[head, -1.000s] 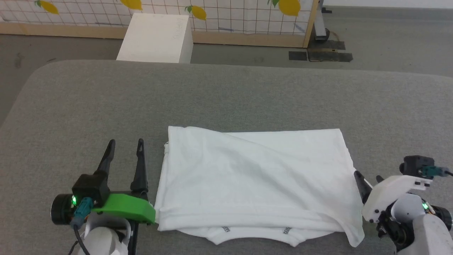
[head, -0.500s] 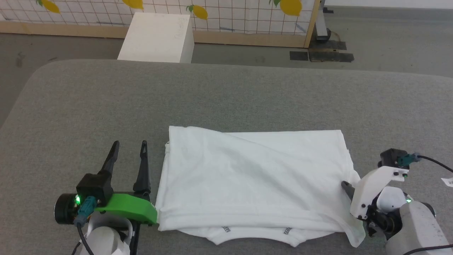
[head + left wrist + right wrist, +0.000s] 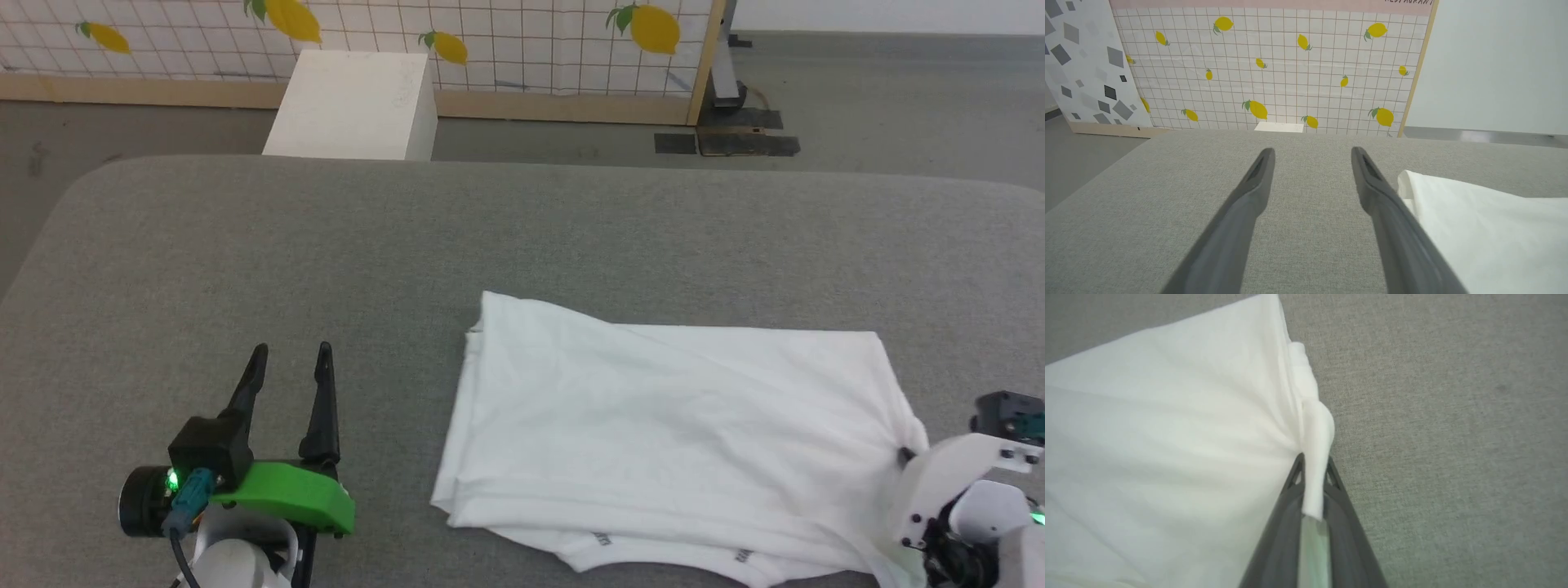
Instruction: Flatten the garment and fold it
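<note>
Nearest to us, at the lower right of the head view, our right hand (image 3: 904, 454) had its two fingers pressed together on a pinch of the garment (image 3: 669, 425), taken at its right-hand edge. The right wrist view showed a narrow tuck of white cloth clamped between the fingertips, with creases fanning out from it into the body of the shirt. On the other side, our left hand (image 3: 292, 351) sat well above the bare desk (image 3: 204, 245) with its fingers spread and nothing between them. It was apart from the garment's left edge in the head view, though the left wrist view showed the cloth close beside one finger. Between the two hands the garment lay on the desk as a rough rectangle of several stacked layers. The neckline with its grey stitching (image 3: 600, 539) peeped out under the near edge, and a slanting ridge crossed the top layer. We judged the flattening and the first folds done, since no sleeve hung loose; what was left looked like a further fold across and a squaring of the edges. Beyond the far edge of the desk stood a white box (image 3: 351, 106) before a lemon-patterned panel (image 3: 531, 41)
</note>
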Motion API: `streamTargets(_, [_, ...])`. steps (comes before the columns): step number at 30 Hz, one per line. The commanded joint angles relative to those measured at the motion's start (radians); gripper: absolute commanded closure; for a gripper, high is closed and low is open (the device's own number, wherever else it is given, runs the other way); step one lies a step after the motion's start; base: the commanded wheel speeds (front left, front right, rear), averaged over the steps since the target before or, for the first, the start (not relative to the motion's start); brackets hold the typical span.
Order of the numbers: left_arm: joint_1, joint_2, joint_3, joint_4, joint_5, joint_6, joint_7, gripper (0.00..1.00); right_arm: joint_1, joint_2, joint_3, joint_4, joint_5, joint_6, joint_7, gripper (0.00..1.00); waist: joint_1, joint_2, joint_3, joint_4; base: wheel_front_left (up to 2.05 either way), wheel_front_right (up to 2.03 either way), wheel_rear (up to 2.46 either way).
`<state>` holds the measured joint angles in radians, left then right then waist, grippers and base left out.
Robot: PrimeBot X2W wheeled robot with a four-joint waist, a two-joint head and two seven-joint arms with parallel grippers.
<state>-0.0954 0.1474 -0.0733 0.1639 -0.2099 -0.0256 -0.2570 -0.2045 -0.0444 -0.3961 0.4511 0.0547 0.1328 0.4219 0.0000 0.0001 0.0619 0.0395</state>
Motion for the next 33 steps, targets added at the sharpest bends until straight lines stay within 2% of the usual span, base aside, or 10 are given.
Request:
streamTargets(1, [0.014, -0.007, 0.006, 0.001, 0.010, -0.005, -0.005, 0.00, 0.016, -0.006, -0.017, -0.028, -0.013, -0.002, -0.010, 1.00, 0.0000, -0.0001, -0.004, -0.007, 0.00, 0.00, 0.00])
streamTargets(4, [0.023, -0.009, 0.012, 0.000, 0.013, -0.009, -0.005, 0.00, 0.031, -0.006, -0.016, -0.086, -0.021, -0.002, -0.016, 1.00, 0.0000, -0.0001, -0.006, -0.013, 0.00, 0.00, 0.00])
streamTargets(8, [0.030, -0.013, 0.017, 0.001, 0.016, -0.015, -0.005, 0.00, 0.056, -0.006, 0.052, -0.197, 0.004, -0.002, -0.001, 1.00, 0.0000, -0.0001, -0.007, -0.017, 0.00, 0.00, 0.00])
streamTargets(9, [0.029, -0.016, 0.019, 0.002, 0.018, -0.020, -0.005, 0.00, 0.085, -0.006, 0.142, -0.324, 0.055, -0.002, 0.041, 1.00, 0.0000, -0.0001, -0.005, -0.016, 0.00, 0.00, 0.00])
streamTargets(12, [0.024, -0.018, 0.018, 0.003, 0.022, -0.025, -0.005, 0.00, 0.112, -0.006, 0.256, -0.466, 0.111, -0.002, 0.091, 1.00, 0.0000, -0.0001, 0.000, -0.010, 0.00, 0.00, 0.00])
streamTargets(16, [0.014, -0.024, 0.015, 0.004, 0.027, -0.029, -0.005, 0.00, 0.119, -0.006, 0.422, -0.596, 0.135, -0.002, 0.130, 1.00, 0.0000, -0.0001, 0.010, 0.000, 0.00, 0.00, 0.00])
streamTargets(18, [0.009, -0.027, 0.015, 0.004, 0.028, -0.030, -0.005, 0.00, 0.107, -0.006, 0.495, -0.622, 0.137, -0.002, 0.133, 1.00, 0.0000, -0.0001, 0.018, 0.005, 0.00, 0.00, 0.00])
streamTargets(21, [-0.003, -0.032, 0.014, 0.004, 0.032, -0.031, -0.005, 0.00, 0.068, -0.006, 0.612, -0.603, 0.146, -0.002, 0.126, 1.00, 0.0000, -0.0001, 0.034, 0.018, 0.00, 0.00, 0.00])
streamTargets(26, [-0.028, -0.043, 0.007, 0.010, 0.037, -0.037, -0.005, 0.00, -0.019, -0.006, 0.768, -0.482, 0.119, -0.002, 0.103, 1.00, 0.0000, -0.0001, 0.060, 0.048, 0.00, 0.00, 0.00])
streamTargets(33, [-0.046, -0.058, 0.003, 0.017, 0.044, -0.042, -0.005, 0.00, -0.134, -0.006, 0.906, -0.274, 0.115, -0.002, 0.051, 1.00, 0.0000, -0.0001, 0.086, 0.076, 0.00, 0.00, 0.00])
